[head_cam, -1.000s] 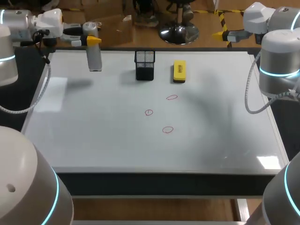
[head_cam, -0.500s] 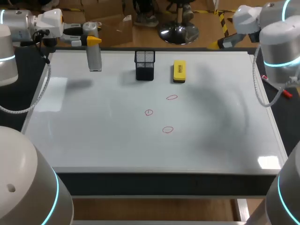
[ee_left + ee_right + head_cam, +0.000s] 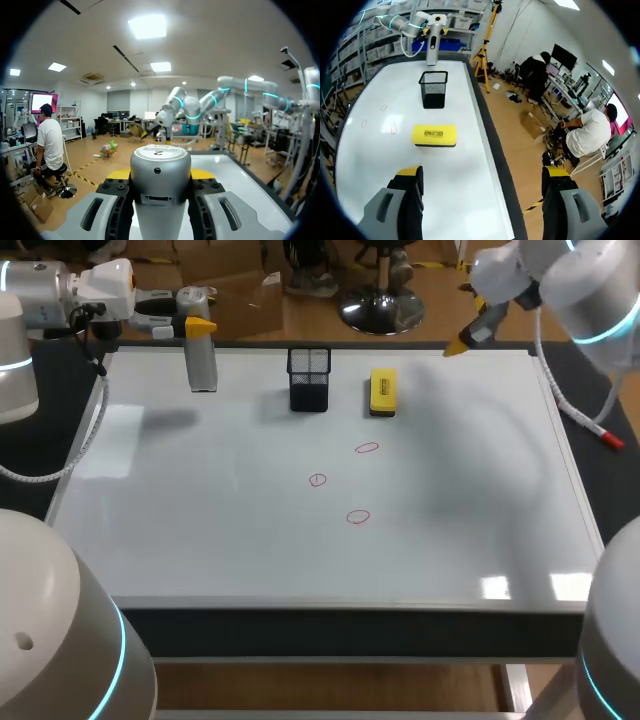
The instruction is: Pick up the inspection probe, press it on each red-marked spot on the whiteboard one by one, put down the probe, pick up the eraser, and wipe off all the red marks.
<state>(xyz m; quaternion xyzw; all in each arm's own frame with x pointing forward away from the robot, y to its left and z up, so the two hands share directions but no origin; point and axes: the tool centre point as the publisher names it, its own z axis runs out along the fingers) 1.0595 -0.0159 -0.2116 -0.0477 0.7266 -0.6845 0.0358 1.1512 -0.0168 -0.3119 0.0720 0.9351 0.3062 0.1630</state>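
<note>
Head view, probe [image 3: 202, 368] in left end effector [image 3: 197, 322]

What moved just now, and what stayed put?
The right gripper swung in to the whiteboard's far edge, nearer the eraser, open and empty. The left gripper still holds the probe upright. Eraser, mesh cup and three red marks stayed put.

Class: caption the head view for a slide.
Left gripper holds the inspection probe over the whiteboard; right gripper hovers near the yellow eraser; three red marks unwiped.
</note>
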